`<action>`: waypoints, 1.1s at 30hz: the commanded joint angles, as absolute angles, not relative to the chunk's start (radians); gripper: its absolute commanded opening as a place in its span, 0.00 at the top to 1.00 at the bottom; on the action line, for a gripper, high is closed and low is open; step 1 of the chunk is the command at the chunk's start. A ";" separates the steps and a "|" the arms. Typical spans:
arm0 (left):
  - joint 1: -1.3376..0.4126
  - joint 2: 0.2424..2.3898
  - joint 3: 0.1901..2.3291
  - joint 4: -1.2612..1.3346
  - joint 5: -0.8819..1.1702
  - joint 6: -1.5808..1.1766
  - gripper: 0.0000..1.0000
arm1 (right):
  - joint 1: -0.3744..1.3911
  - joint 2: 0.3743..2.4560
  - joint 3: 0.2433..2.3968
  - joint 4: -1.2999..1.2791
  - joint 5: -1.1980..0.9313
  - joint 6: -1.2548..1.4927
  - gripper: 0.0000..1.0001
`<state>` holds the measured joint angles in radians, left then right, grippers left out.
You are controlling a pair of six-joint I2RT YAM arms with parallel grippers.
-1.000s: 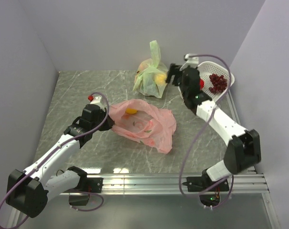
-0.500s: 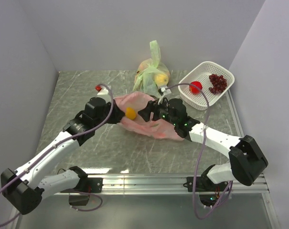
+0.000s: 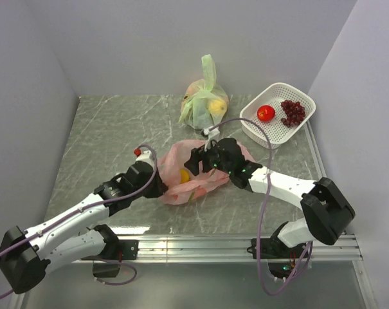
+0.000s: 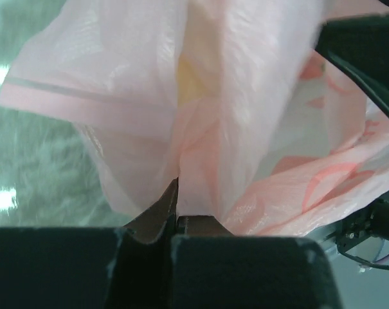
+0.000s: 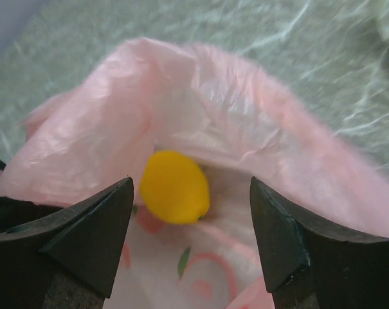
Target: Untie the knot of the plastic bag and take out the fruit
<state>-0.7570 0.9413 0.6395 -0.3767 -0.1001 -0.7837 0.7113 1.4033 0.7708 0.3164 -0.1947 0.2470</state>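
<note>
On the counter (image 3: 104,129) the pink bag (image 3: 178,156) lies near the middle with its mouth gaping. We see no knot anywhere on it, so we judge the untying done. Inside the bag, close to the mouth, sits one small orange-yellow fruit (image 5: 175,187), not yet taken out. Behind it stands a tied green bag (image 3: 206,103), which has no part in this job. Further right, the white basket (image 3: 253,129) near the right wall holds a red round fruit (image 3: 265,113) and a bunch of dark grapes (image 3: 293,111). We reckon two of the three pieces are out and only the last one is left to lift across.

The left fingers (image 4: 157,215) are pressed together on a gathered fold of the pink plastic at the bag's left edge. The film runs up and away from the pinch in loose sheets, and we judge that this grip keeps the mouth lifted and the bag from sliding.

The right fingers (image 5: 91,238) are spread wide and hold nothing. They point into the open mouth with the orange-yellow fruit lying between the two tips, nearer the left one as that camera shows it. We cannot tell whether either tip touches the fruit or the plastic under it.
</note>
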 commanded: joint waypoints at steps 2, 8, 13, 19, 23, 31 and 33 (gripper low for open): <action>-0.764 0.882 0.565 -0.374 -0.100 -0.900 0.99 | 0.778 1.446 0.831 0.224 -0.170 0.127 0.19; -0.793 0.851 0.491 -0.397 -0.084 -0.945 0.99 | 0.847 1.512 0.856 0.169 -0.087 0.068 0.13; -0.818 0.815 0.463 -0.457 -0.123 -0.994 0.99 | 0.894 1.557 0.879 0.133 -0.087 0.034 0.13; -0.827 0.805 0.439 -0.471 -0.120 -1.043 1.00 | 0.939 1.649 0.887 0.163 -0.064 0.037 0.12; -0.831 0.810 0.436 -0.468 -0.126 -1.046 0.99 | 0.962 1.701 0.891 0.202 -0.055 0.052 0.12; -0.839 0.833 0.434 -0.448 -0.118 -1.040 1.00 | 0.966 1.732 0.858 0.388 -0.018 0.130 0.12; -0.841 0.831 0.434 -0.448 -0.120 -1.042 0.99 | 0.966 1.743 0.871 0.396 0.015 0.147 0.12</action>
